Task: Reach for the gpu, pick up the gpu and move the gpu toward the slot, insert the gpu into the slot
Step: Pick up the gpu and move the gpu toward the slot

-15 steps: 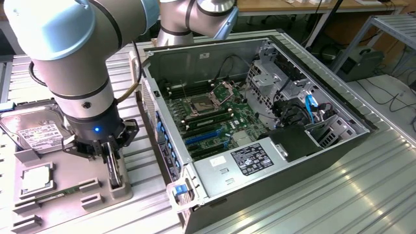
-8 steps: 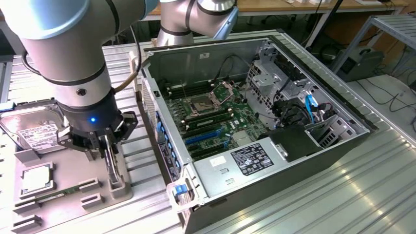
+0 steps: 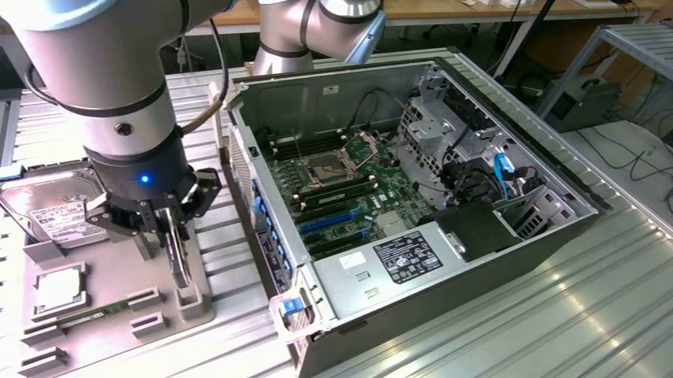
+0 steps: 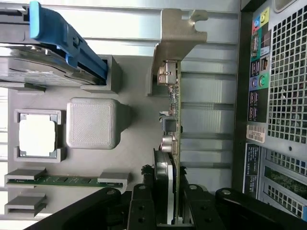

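On the surface's (image 3: 589, 315) grey tray (image 4: 134, 158), the hand (image 4: 169, 203) clamps the upright gpu (image 4: 176, 115) for pickup, likely needing a straight lift.

I see a slatted metal table (image 3: 547, 315) carrying an open computer case (image 3: 421, 319) on the exterior view's right. The case's motherboard (image 3: 363, 193) faces up, and its labelled power supply (image 3: 395, 264) sits at the near end. Just beside the case lies a grey holder tray (image 3: 116, 276). A hard drive (image 3: 53, 209) rests at the tray's far corner, a square processor chip (image 3: 60, 290) along its outer edge, and a green memory stick (image 3: 79, 319) toward its near edge.
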Motion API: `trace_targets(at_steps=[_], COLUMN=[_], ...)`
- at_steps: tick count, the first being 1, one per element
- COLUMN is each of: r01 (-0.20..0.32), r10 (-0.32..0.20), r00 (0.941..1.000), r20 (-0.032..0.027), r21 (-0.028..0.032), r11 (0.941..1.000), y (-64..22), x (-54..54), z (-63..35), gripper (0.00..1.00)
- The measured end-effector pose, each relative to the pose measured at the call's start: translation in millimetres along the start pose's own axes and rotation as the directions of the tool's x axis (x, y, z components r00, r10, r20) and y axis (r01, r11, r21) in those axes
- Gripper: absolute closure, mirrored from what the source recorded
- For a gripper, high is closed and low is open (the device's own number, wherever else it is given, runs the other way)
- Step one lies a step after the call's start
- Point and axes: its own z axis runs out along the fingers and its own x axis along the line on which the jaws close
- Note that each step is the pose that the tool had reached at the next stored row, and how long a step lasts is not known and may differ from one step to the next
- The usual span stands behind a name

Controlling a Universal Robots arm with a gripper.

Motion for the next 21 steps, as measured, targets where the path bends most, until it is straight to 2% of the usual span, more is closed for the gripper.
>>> trace_targets(at_steps=[2,15,21], r01=[0.0,0.0,-0.005], r10=[0.0,0.0,0.005], r00=[1.0,1.0,1.0], r20=[0.0,0.0,0.0001], r21=[0.0,0.0,0.0], r11=[1.0,1.0,1.0], y=[0.2,1.0,1.2], x=[-0.2,-0.8,-1.0], z=[-8.9,-46.2,-57.4], gripper=[0.72,0.72,0.72])
